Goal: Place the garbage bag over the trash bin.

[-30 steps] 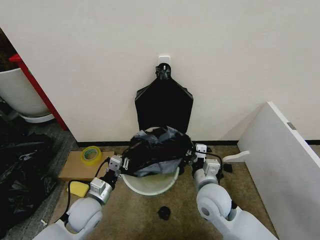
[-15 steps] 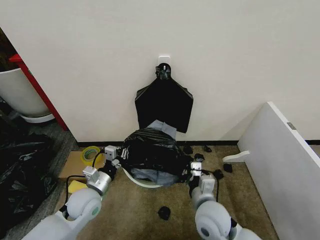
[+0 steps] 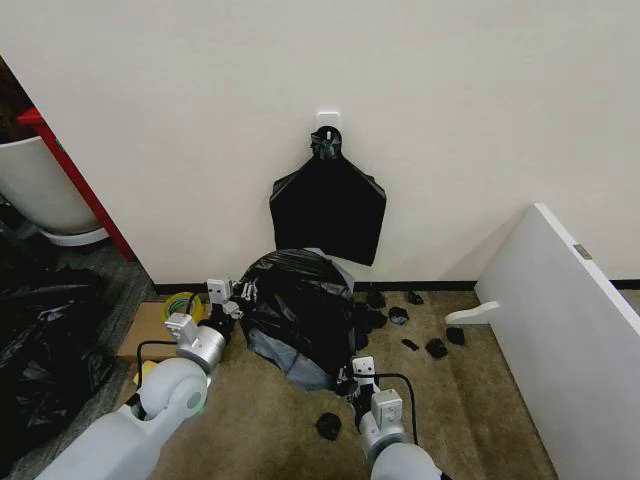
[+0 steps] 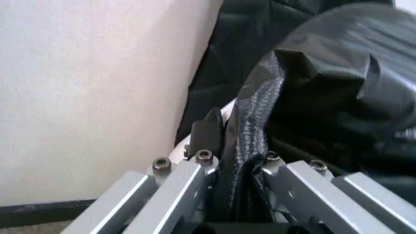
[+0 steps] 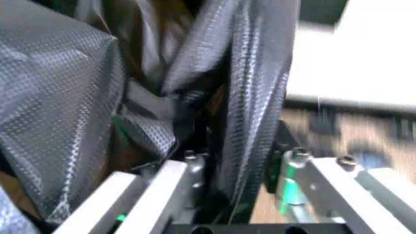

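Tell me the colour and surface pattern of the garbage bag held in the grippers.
Glossy black, with a fine embossed dot texture; the garbage bag shows it best in the right wrist view.

Setting: plain indoor room corner, likely an office or test space. Bare cream wall [image 3: 450,120] with dark skirting; brown short-pile carpet [image 3: 480,400]; white panel [image 3: 570,320] leaning at right; flat black bags [image 3: 328,210] hung on a wall hook; cardboard [image 3: 150,335] with yellow tape roll [image 3: 183,307]; large white pot [image 3: 40,190] at left
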Motion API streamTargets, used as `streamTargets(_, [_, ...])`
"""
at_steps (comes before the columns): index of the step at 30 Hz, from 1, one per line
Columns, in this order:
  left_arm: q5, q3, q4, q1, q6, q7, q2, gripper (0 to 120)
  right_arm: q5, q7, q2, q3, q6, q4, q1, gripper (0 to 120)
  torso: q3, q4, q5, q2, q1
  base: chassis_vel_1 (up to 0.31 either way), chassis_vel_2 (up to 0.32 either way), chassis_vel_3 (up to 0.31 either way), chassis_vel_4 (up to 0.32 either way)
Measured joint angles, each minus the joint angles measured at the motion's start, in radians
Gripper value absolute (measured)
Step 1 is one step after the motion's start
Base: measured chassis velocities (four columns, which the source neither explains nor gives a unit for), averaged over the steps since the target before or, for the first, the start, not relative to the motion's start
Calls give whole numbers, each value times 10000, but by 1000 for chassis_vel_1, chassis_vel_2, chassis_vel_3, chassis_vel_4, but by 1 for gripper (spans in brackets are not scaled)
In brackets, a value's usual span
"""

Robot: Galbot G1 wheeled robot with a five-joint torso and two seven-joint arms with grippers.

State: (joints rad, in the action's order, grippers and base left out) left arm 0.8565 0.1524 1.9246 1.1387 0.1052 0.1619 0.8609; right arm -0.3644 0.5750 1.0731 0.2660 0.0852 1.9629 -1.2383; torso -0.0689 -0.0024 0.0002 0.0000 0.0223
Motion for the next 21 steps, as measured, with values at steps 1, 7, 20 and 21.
streamTargets(1, [-8, 6, -18, -5, -1, 9, 0, 2, 464, -306, -38, -102, -570, -224, 4, 24, 0, 0, -1, 0, 0, 0, 0, 0, 0])
streamTargets(7, [-166, -2, -129, 45, 6, 24, -8, 2, 2420, -3289, -196, -1755, -4622, -1935, -53, 46, 0, 0, 2, 0, 0, 0, 0, 0, 0])
streamTargets(20, [-245, -210, -335, -156, -226, 309, 131, 1, 1337, -3671, -186, -2462, -6656, -1150, -745, 89, 0, -3, -1, 0, 0, 0, 0, 0, 0])
streamTargets(21, [-249, -204, -357, -178, -274, 368, 134, 1, 1357, -3627, -189, -2356, -6687, -964, -802, 96, 1, -6, -1, 1, 0, 0, 0, 0, 0])
